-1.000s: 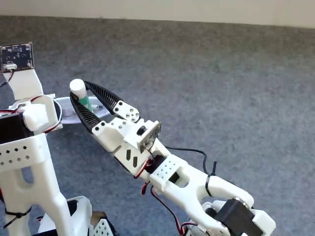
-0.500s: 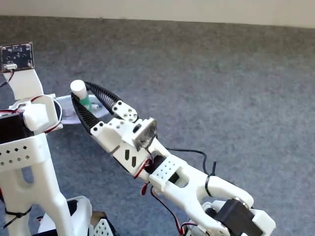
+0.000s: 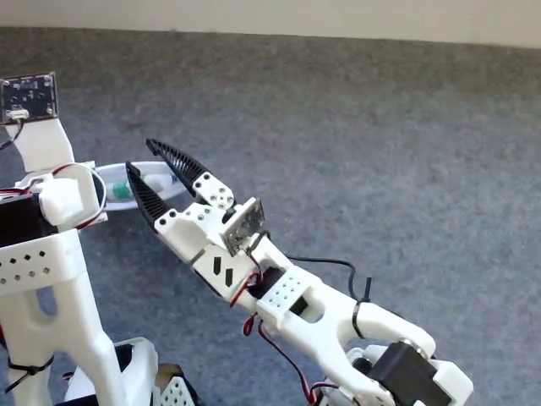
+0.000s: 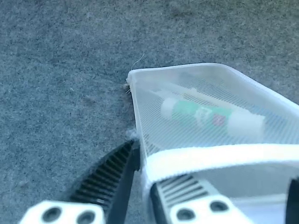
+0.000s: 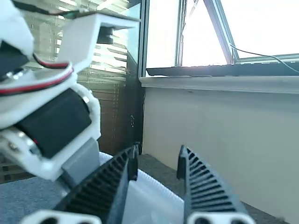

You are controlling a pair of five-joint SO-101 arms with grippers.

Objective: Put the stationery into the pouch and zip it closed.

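Note:
The pouch (image 4: 196, 98) is translucent white mesh and lies on grey carpet, its mouth held up. A glue stick (image 4: 210, 115) with a green label and white cap lies inside it. My left gripper (image 4: 142, 165) is shut on the pouch's white rim band. In the high view the pouch (image 3: 161, 174) sits beside the left arm, with the glue stick (image 3: 121, 190) showing green inside it. My right gripper (image 3: 139, 156) hovers just over the pouch mouth, open and holding nothing. The right wrist view shows its black fingers (image 5: 112, 179) spread above the pouch rim (image 5: 152, 186).
The left arm's white body (image 3: 51, 254) stands close against the pouch at the left edge. Open grey carpet (image 3: 380, 144) stretches to the right and back, up to a pale wall (image 3: 338, 17).
My right gripper held the glue stick upright over the pouch; its fingers have opened and the glue stick has dropped into the pouch and lies flat. The left arm kept still.

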